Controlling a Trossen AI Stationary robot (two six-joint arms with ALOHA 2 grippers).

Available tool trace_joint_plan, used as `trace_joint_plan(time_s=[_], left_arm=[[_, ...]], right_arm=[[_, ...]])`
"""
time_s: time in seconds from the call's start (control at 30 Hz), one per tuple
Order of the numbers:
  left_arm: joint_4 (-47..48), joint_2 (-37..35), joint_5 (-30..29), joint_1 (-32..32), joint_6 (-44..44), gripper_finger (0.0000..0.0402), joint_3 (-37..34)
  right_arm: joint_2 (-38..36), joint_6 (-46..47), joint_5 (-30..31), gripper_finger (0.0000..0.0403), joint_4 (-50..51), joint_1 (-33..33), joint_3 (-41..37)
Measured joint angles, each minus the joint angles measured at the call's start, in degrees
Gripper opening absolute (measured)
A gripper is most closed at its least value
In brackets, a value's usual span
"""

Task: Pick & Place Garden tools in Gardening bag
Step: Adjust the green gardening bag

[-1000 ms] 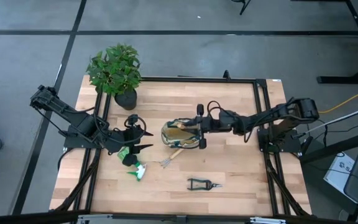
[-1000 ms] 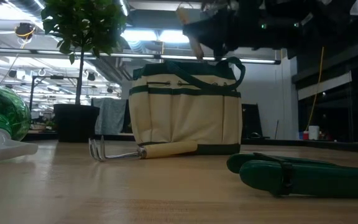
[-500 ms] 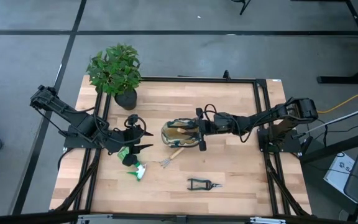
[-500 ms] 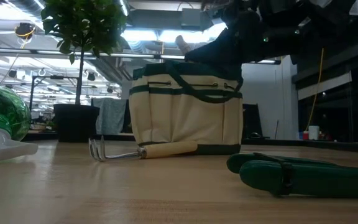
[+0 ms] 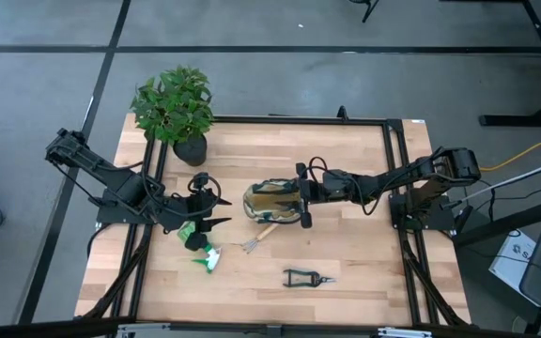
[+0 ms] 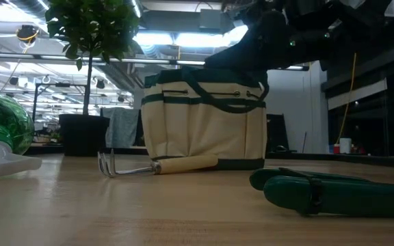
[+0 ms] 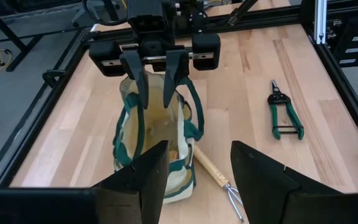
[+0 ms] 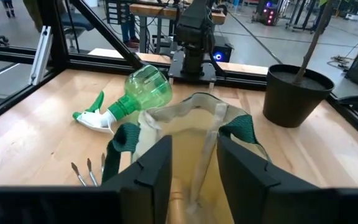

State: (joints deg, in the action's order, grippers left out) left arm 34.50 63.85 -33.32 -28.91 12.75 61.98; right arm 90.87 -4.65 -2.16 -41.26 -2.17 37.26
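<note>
Bench (image 5: 346, 253): light wood top inside a black frame, both arms reaching in from the sides.

Potted plant (image 5: 174, 105): far-left corner of the bench, black pot, leafy top.

Gardening bag (image 5: 272, 204): upright at bench centre, cream panels with dark green trim, mouth facing up. In the low view it stands behind the rake, handles drooping over its front.

Right claw (image 5: 301, 197): at the right rim of the bag, fingers reaching down into the open mouth. In the left wrist view the two dark fingers (image 7: 169, 74) stand slightly apart over the bag opening. The right wrist view shows a pale wooden handle (image 8: 180, 199) lying between the finger bases inside the bag; whether the fingers grip it cannot be told.

Left claw (image 5: 216, 212): left of the bag, hanging above the bench, fingers spread with nothing between them.

Green spray bottle (image 5: 198, 238): on its side, left of the bag, just near of the left claw; white nozzle (image 5: 210, 259) pointing toward the near edge.

Rake (image 5: 257, 237): flat on the bench, wooden handle touching the bag's near side, metal tines pointing near-left.

Pruning shears (image 5: 307, 277): flat on the bench, well apart from the bag, toward the near edge, right of the rake.
</note>
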Motion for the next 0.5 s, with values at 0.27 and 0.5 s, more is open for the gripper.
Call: trace_joint_plan(time_s=[0.27, 0.5], left_arm=[[0.00, 0.00, -0.02, 0.00, 0.00, 0.0169, 0.00], [0.00, 0.00, -0.02, 0.01, 0.00, 0.0169, 0.00]], right_arm=[[0.00, 2.72, -0.03, 0.0129, 0.07, 0.00, 0.00], [-0.76, 2.76, -0.04, 0.0130, 0.24, 0.00, 0.00]])
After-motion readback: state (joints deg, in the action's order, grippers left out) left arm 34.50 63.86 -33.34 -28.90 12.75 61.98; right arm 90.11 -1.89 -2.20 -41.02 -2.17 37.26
